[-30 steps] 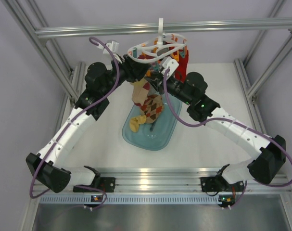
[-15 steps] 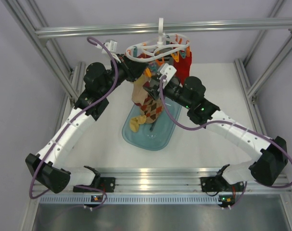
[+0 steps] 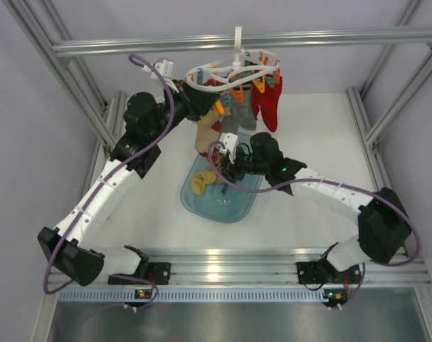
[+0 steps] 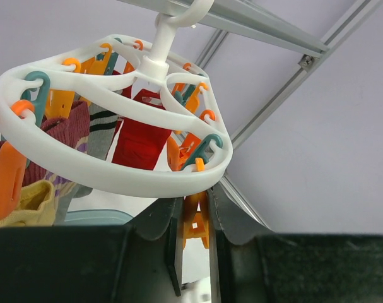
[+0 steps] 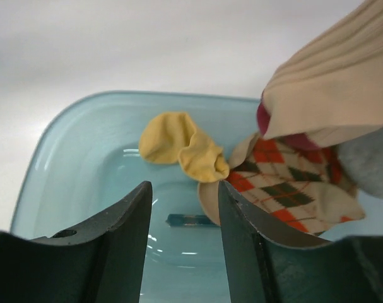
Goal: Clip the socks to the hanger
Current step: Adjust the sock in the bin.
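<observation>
Clamping left gripper (image 4: 194, 211) on an orange clip (image 4: 195, 228) beneath the white hanger (image 4: 109, 180) hooked on the aluminium bar (image 4: 260, 28). Hovering right gripper (image 5: 183, 189), jaws apart and empty, above blue tray (image 5: 65, 158) containing yellow sock (image 5: 178, 146) and argyle sock (image 5: 286, 189).

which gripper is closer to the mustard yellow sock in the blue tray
Right. The right gripper hangs over the yellow sock; the left gripper is up at the white plastic ring hanger.

A white worktop (image 3: 308, 214) sits inside a cage of aluminium bars (image 3: 272, 39), with plain pale lilac-grey walls (image 3: 30, 142) on the left, right and far sides, a ribbed metal rail (image 3: 230, 263) along its near edge and a brushed steel sheet (image 3: 230, 320) below that, all under soft, even light.
</observation>
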Motion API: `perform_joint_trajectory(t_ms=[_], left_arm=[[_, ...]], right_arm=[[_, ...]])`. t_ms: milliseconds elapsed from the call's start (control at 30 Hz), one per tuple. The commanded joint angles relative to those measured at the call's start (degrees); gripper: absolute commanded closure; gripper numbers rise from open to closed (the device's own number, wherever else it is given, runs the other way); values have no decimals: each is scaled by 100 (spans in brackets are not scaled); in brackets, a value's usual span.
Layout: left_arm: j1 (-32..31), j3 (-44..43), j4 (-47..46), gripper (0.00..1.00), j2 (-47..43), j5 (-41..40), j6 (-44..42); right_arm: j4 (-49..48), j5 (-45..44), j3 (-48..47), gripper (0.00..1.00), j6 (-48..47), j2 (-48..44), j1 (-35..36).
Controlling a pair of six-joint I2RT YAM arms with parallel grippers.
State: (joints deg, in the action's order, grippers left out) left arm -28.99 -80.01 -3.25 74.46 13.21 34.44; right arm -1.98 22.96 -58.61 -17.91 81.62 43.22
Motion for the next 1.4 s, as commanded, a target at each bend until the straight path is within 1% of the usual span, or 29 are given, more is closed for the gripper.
perform_joint_trajectory(t_ms=[0, 133, 200, 233, 400, 533, 633, 667, 733, 800, 833, 867, 967, 1033, 1100, 1167, 1200, 1233, 1267, 1333, 1367], left_arm=[[16, -15, -256, 100, 104, 23, 72], [8, -15, -264, 100, 113, 15, 63], [8, -24, -247, 100, 131, 15, 63], [16, -41, -238, 100, 148, 15, 63], [25, 20, -220, 100, 96, -56, 28], [43, 55, -177, 100, 52, -73, 28], [52, 64, -159, 100, 43, -73, 37], [60, 64, -150, 100, 51, -73, 20], [60, 82, -159, 100, 43, -73, 19], [69, 108, -168, 100, 25, -82, 19], [78, 108, -176, 100, 34, -73, 19], [69, 117, -176, 100, 34, -73, 28], [78, 143, -185, 100, -1, -65, 11], [78, 170, -176, 100, -28, -64, 10], [78, 178, -168, 100, -36, -47, 10], [78, 178, -168, 100, -45, -38, 11], [78, 170, -176, 100, -54, -29, 11], [78, 170, -176, 100, -63, -29, 11], [87, 170, -176, 100, -63, -29, 11], [78, 170, -176, 100, -71, -12, 10], [87, 178, -176, 100, -72, -12, 11]], right_arm=[[-248, 51, -282, 54, 59, 686, 72], [-951, -413, -326, 57, 69, 1477, 186], [-1137, -625, -396, 59, 103, 1724, 239], [-1303, -748, -423, 59, 104, 1934, 300], [-1569, -1056, -643, 57, 183, 2349, 546], [-1876, -1864, -713, 57, 86, 2674, 775], [-2052, -2268, -740, 64, -107, 2884, 793], [-2061, -2270, -740, 67, -159, 2920, 793], [-2052, -2463, -731, 69, -335, 2973, 793], [-1947, -2428, -722, 76, -502, 2973, 793], [-1886, -2341, -705, 80, -555, 2956, 784], [-1833, -2323, -661, 88, -625, 2912, 793], [-1684, -1893, -442, 98, -845, 2544, 793], [-1456, -1482, -362, 100, -1091, 2105, 784], [-1253, -1060, -335, 100, -1547, 1667, 784], [-841, -821, -327, 100, -2012, 1428, 776], [-700, -567, -327, 100, -2484, 1226, 723], [-533, -443, -318, 100, -2724, 1129, 688], [-245, -346, -292, 100, -3222, 1058, 635], [-49, -170, -222, 100, -3717, 899, 512], [91, -100, -143, 100, -4146, 864, 486]])
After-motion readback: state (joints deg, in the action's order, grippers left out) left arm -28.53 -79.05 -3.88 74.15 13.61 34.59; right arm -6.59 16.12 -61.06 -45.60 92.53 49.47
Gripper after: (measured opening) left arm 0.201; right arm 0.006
